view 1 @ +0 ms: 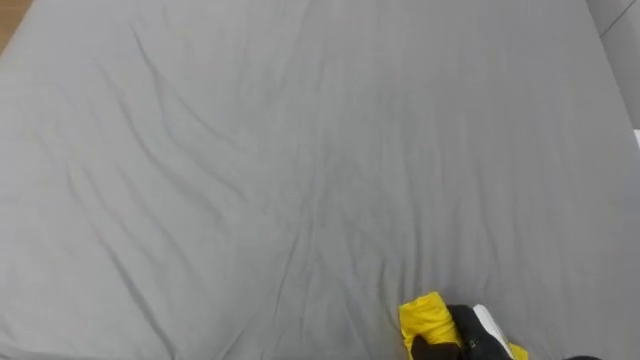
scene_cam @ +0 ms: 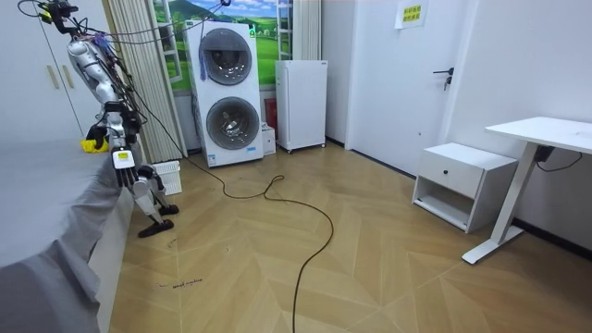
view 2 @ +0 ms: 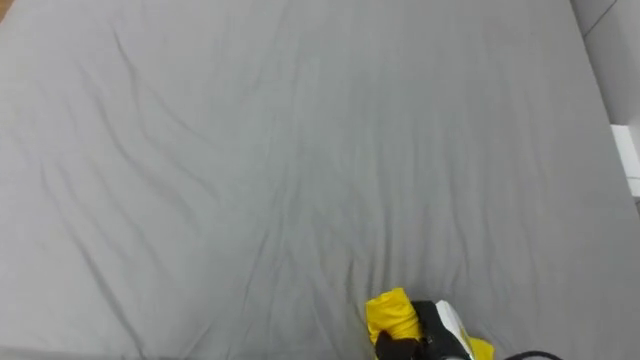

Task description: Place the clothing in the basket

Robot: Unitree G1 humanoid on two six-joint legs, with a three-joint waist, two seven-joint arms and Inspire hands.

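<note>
Clothing (view 1: 424, 320), yellow, bunched in curled right hand (view 1: 442, 347) at five o'clock on grey bed (view 1: 250, 150), secured for carrying to basket.

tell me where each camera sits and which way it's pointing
Left eye view: on the robot's head, looking down at the grey bed sheet; the right hand shows at the bottom edge, holding a yellow cloth.
Right eye view: beside it on the head, same downward look, same hand and cloth.
Room view: across the floor, facing the stacked washing machines and the bed; the whole robot leans over the bed at the room view's left.
Shared: all three show the sheet and the yellow cloth.
</note>
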